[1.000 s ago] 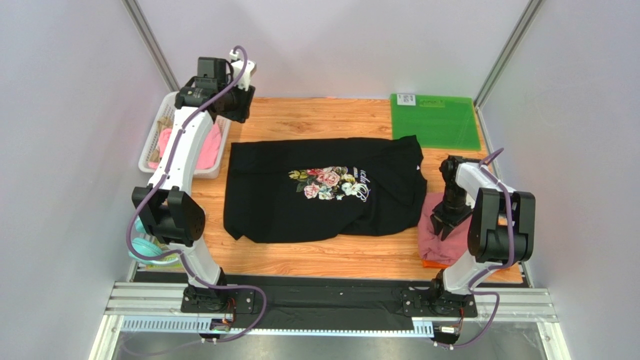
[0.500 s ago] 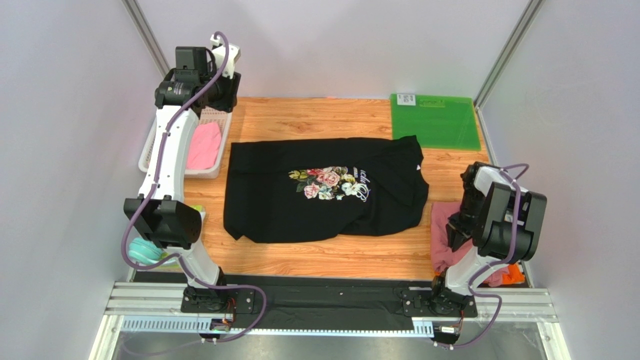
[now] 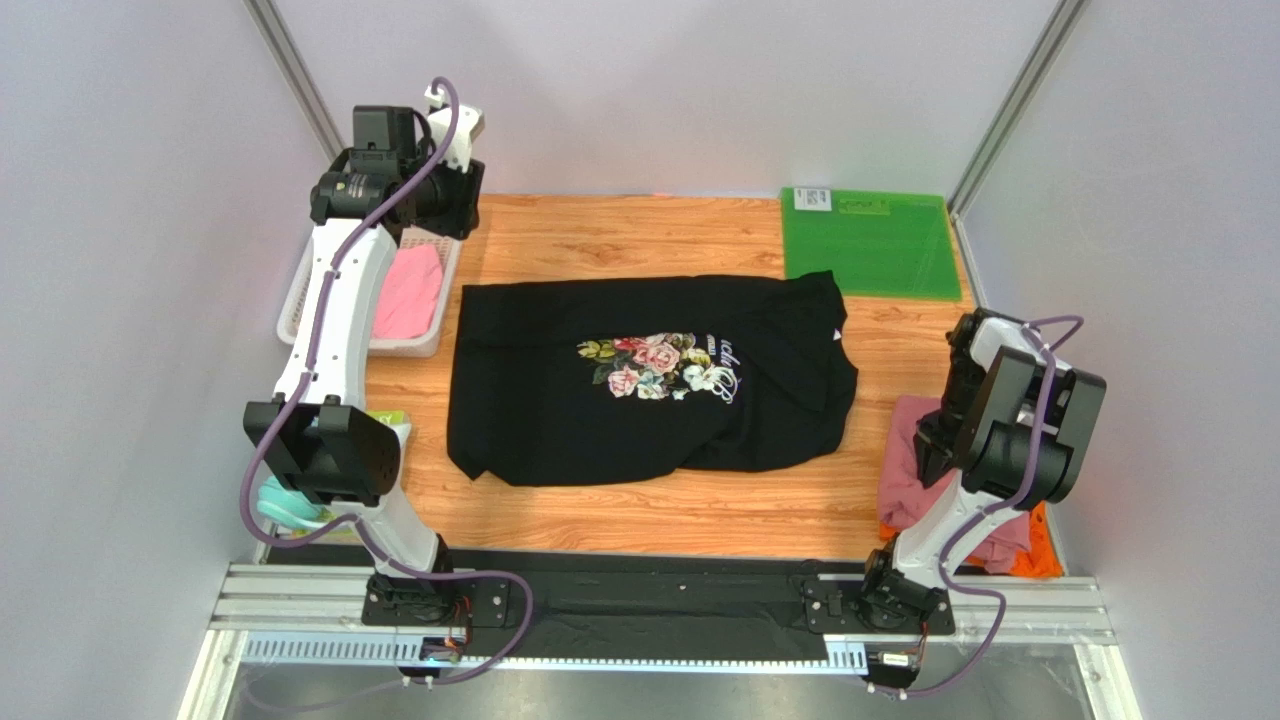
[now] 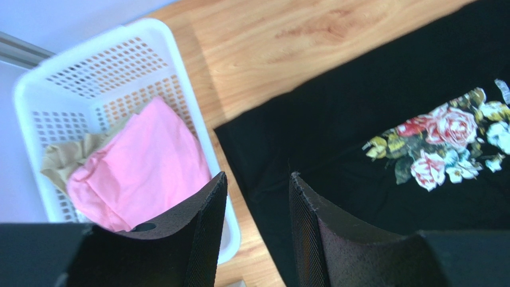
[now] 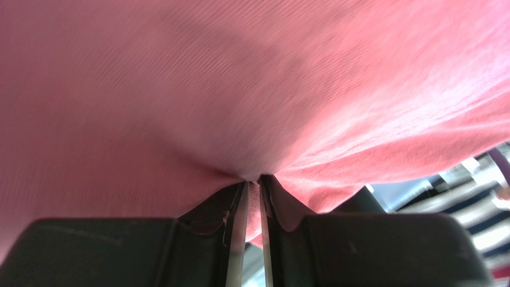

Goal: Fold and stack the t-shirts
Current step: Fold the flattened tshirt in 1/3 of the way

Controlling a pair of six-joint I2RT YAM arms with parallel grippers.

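A black t-shirt (image 3: 646, 435) with a floral print lies spread flat mid-table, also in the left wrist view (image 4: 359, 119). My right gripper (image 3: 935, 443) is shut on a pinched fold of the dusty-pink t-shirt (image 3: 906, 465), which fills the right wrist view (image 5: 239, 89) just above the jaws (image 5: 254, 179). That shirt hangs bunched at the near right. A bit of the orange t-shirt (image 3: 1037, 552) shows beside the right arm's base. My left gripper (image 3: 436, 210) hovers open and empty (image 4: 257, 179) above the basket's edge and the black shirt's corner.
A white mesh basket (image 3: 308, 285) at the far left (image 4: 36, 78) holds a bright pink cloth (image 4: 137, 167) and a beige one (image 4: 63, 158). A stiff green mat (image 3: 872, 240) lies at the far right corner. A teal object (image 3: 286, 503) sits by the left arm.
The right gripper has closed on the dusty-pink shirt and dragged it right and toward the near edge, uncovering orange cloth. The left arm barely moved over the basket.
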